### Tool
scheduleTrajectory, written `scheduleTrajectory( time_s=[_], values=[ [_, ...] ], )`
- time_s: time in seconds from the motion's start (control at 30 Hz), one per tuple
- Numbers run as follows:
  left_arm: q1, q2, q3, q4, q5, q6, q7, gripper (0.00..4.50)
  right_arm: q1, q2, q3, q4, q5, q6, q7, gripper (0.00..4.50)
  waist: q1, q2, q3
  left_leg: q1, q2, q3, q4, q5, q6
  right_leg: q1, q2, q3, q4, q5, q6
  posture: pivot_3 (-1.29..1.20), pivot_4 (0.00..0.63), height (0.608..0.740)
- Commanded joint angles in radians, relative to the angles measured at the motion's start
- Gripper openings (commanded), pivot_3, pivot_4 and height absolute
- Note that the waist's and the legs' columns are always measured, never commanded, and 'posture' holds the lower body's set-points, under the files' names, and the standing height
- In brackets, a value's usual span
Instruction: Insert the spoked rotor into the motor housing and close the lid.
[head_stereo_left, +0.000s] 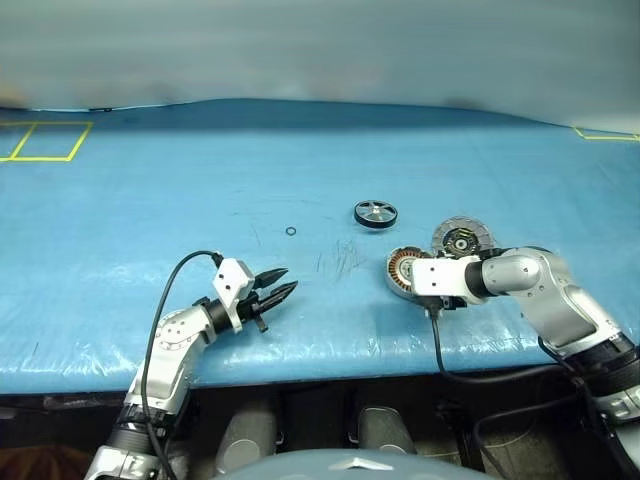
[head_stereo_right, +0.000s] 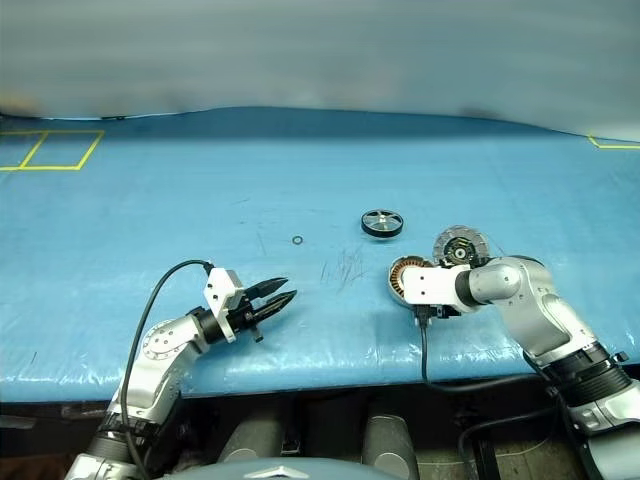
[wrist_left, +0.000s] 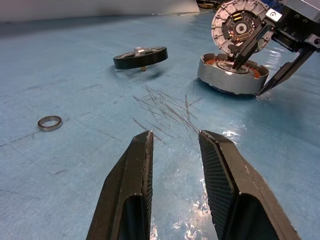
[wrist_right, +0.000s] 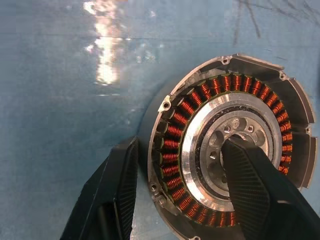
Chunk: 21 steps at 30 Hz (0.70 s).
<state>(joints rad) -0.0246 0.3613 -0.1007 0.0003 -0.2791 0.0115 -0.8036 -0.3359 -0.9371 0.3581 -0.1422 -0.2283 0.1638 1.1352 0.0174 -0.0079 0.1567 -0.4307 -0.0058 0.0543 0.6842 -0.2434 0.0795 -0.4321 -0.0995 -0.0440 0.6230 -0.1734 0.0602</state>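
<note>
So the bench (head_stereo_left: 150, 180) was covered in a blue, slightly glossy plastic sheet, scuffed with fine scratches near the middle and wrinkled along the near edge. The motor housing (wrist_right: 227, 155), a round shallow grey metal cup with a ring of copper-orange windings around a machined silver centre, sat towards the near right part of the bench, open face up. Its lid (wrist_left: 239, 26), a round grey disc with dark radial segments on the inner face, stood tilted up from the housing's far side, inner face turned towards the near edge.

The right gripper (wrist_right: 182, 192) pointed steeply down onto the housing, jaws partly open and straddling its wall: one black ribbed finger (wrist_right: 250, 185) rested inside on the silver centre, the other hung outside the rim over the sheet. Whether they actually pinched the wall, I couldn't tell.

The spoked rotor (head_stereo_left: 375, 213), a small wheel with a black rim and shiny silver spokes, lay flat just beyond the housing towards the far edge, axle vertical, apart from everything. A tiny dark ring (head_stereo_left: 291, 231) lay to its left.

The left gripper (wrist_left: 175, 185) hovered level near the near edge, left of centre, pointing towards the housing, jaws narrowly parted and holding nothing. Plenty of bare sheet lay between it and the parts, and the whole far half was open.
</note>
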Motion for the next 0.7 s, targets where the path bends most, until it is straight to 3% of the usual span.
scheduleTrajectory(
  time_s=[0.03, 0.23, 0.53, 0.7],
  values=[
    [0.006, 0.012, 0.032, -0.031, -0.011, -0.010, 0.008, 1.56, -0.008, 0.014, 0.094, -0.136, -0.033, -0.064, 0.088, 2.22, -0.001, 0.000, 0.000, 0.000, 0.001, -0.001, 0.000, 0.000, 0.000, 0.000, 0.001, 0.000, 0.000, 0.000, -0.001, 0.00, 0.150, 0.740],
    [0.033, 0.027, 0.055, -0.049, -0.027, 0.012, 0.007, 1.56, -0.097, 0.076, 0.204, -0.156, -0.138, -0.194, 0.137, 2.22, -0.005, 0.000, 0.000, 0.001, 0.004, -0.001, 0.000, -0.001, -0.002, 0.000, 0.004, -0.002, 0.000, -0.002, -0.004, 0.00, 0.150, 0.740],
    [0.090, 0.029, 0.058, -0.088, -0.043, 0.038, 0.012, 1.56, -0.322, 0.207, 0.308, 0.099, -0.302, -0.425, 0.117, 2.22, -0.025, -0.001, 0.000, 0.004, 0.008, 0.000, 0.000, -0.002, -0.008, 0.001, 0.003, -0.011, 0.001, -0.003, -0.003, 0.00, 0.150, 0.740],
    [0.113, 0.015, 0.056, -0.095, -0.035, 0.031, 0.035, 1.56, -0.443, 0.309, 0.327, 0.238, -0.334, -0.484, 0.096, 2.22, -0.031, 0.000, 0.000, 0.005, 0.015, 0.001, 0.000, 0.001, -0.011, 0.001, 0.003, -0.018, 0.002, 0.000, -0.009, 0.00, 0.150, 0.740]
  ],
)
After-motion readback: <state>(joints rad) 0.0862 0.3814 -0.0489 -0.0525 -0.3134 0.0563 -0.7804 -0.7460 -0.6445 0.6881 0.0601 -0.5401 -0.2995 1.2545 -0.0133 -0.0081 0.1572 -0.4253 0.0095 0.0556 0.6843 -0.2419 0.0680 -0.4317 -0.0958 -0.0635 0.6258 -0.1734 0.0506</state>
